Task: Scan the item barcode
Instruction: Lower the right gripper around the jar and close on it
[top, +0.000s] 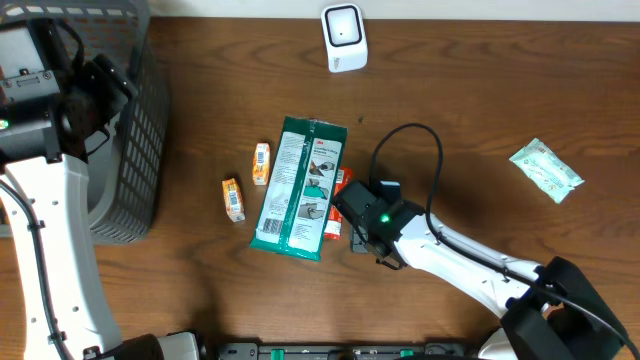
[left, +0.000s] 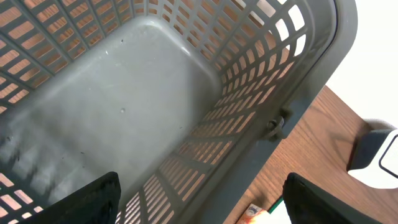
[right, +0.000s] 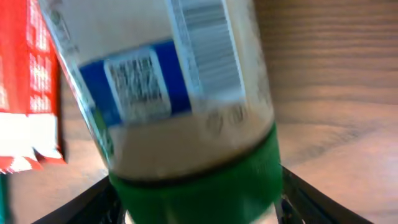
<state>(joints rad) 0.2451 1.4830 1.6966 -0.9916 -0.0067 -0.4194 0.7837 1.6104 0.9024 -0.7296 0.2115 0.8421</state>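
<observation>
Where the right gripper (right: 199, 200) sits low over the tabletop (top: 480, 100), its jaws stand part open on either side of the green cap (right: 199, 180) of a bottle (right: 186, 93). The bottle fills the right wrist view, somewhat blurred. Its white label carries a barcode, and a blue band below that carries a square code. Just left of the bottle lies a red packet (right: 25, 81). From overhead the bottle itself is hidden under the gripper, near the middle of the tabletop.

Beside the red packet on its far side lies a large green pack (top: 300, 190), flat, with its printed face up. Further left are two small boxes, the upper orange box (top: 261, 163) and the lower orange box (top: 233, 199), close together but not touching. A white scanner (top: 345, 38) stands at the far edge, well apart from the bottle. A green-and-white sachet (top: 545, 170) lies alone on the right.

The left gripper (left: 214, 199) hangs over a grey basket (left: 124, 93) at the left edge, its jaws spread wide with nothing between them.

Counted: one bottle, one red packet, one green pack, two orange boxes, one sachet, one scanner, one basket.
</observation>
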